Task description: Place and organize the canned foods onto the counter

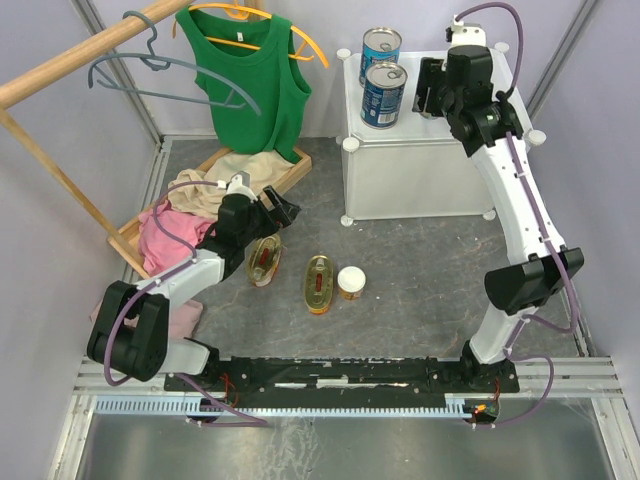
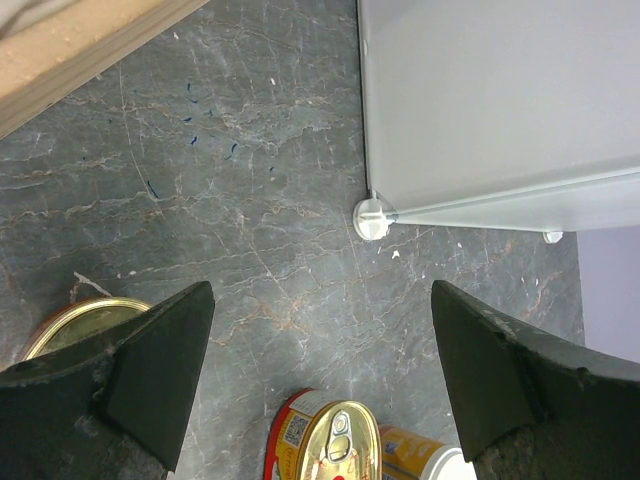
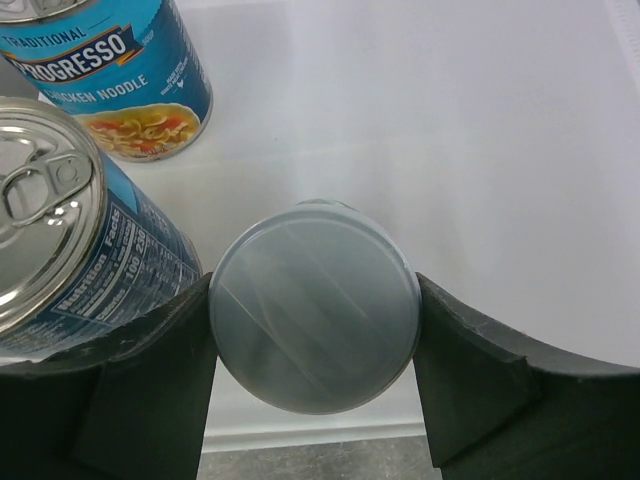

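Note:
My right gripper (image 3: pixel 315 287) is shut on a small white-lidded can (image 3: pixel 315 330), both fingers against its sides, above the middle of the counter's (image 3: pixel 470 140) top. Two tall blue-labelled cans (image 3: pixel 110 60) (image 3: pixel 70 230) stand just left of it, seen on the counter's (image 1: pixel 440 150) top as cans (image 1: pixel 381 48) (image 1: pixel 384 93) beside the right gripper (image 1: pixel 432 90). On the floor lie two flat oval tins (image 1: pixel 263 260) (image 1: pixel 319 283) and a small orange-labelled can (image 1: pixel 351 283). My left gripper (image 2: pixel 320 300) hangs open above the floor, an oval tin (image 2: pixel 335 440) below it and another (image 2: pixel 85 320) by its left finger.
A wooden tray (image 1: pixel 290 175) of clothes sits at the back left under a rail with a green top (image 1: pixel 250 70) on hangers. The counter's front corner connector (image 2: pixel 371 218) stands on the floor ahead of the left gripper. Grey walls close the sides.

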Controlling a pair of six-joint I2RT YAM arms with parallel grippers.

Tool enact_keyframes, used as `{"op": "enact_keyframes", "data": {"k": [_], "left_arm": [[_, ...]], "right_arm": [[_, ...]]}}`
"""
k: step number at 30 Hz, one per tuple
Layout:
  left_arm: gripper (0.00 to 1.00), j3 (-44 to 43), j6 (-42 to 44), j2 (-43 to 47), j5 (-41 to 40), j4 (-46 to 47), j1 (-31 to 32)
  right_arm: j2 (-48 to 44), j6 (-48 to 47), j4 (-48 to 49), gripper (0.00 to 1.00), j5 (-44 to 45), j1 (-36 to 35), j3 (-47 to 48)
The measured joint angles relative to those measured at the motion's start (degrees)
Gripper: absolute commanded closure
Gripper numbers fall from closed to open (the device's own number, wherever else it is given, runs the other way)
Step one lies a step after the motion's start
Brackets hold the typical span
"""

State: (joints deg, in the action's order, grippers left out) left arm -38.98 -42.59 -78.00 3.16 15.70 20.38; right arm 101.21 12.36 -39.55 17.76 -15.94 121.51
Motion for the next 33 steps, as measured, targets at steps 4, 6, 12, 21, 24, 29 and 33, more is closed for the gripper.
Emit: {"op": "enact_keyframes", "data": {"k": [4, 6, 12, 21, 24, 29, 33], "left_arm": [[0.05, -0.37, 0.0, 0.0, 0.0, -0.15, 0.0], [0.05, -0.52, 0.0, 0.0, 0.0, -0.2, 0.0], [0.05, -0.83, 0.0, 0.0, 0.0, -0.57, 0.0], [0.05, -1.57, 0.02, 0.0, 0.0, -1.03, 0.02], [0.05, -1.68, 0.0, 0.0, 0.0, -1.07, 0.02], [0.05, -1.68, 0.0, 0.0, 0.0, -1.22, 0.02], [0.05, -1.79, 0.02, 0.0, -0.02, -2.21, 0.11]], "right_arm": [[2.43, 0.44, -1.68, 0.97, -0.81, 0.44, 2.69], [3.58, 0.61, -2.36, 0.97, -1.11, 0.59, 3.82], [6.88, 1.29, -4.39, 0.97, -1.64, 1.11, 7.06], [11.3, 2.08, -6.97, 0.91, -2.78, 2.47, 13.6], [12.59, 2.45, -7.06, 0.86, -3.19, 2.89, 15.04], [13.14, 3.06, -6.64, 0.66, -4.0, 3.41, 15.32], [13.31, 3.52, -6.32, 0.5, -4.44, 3.69, 15.34]]}}
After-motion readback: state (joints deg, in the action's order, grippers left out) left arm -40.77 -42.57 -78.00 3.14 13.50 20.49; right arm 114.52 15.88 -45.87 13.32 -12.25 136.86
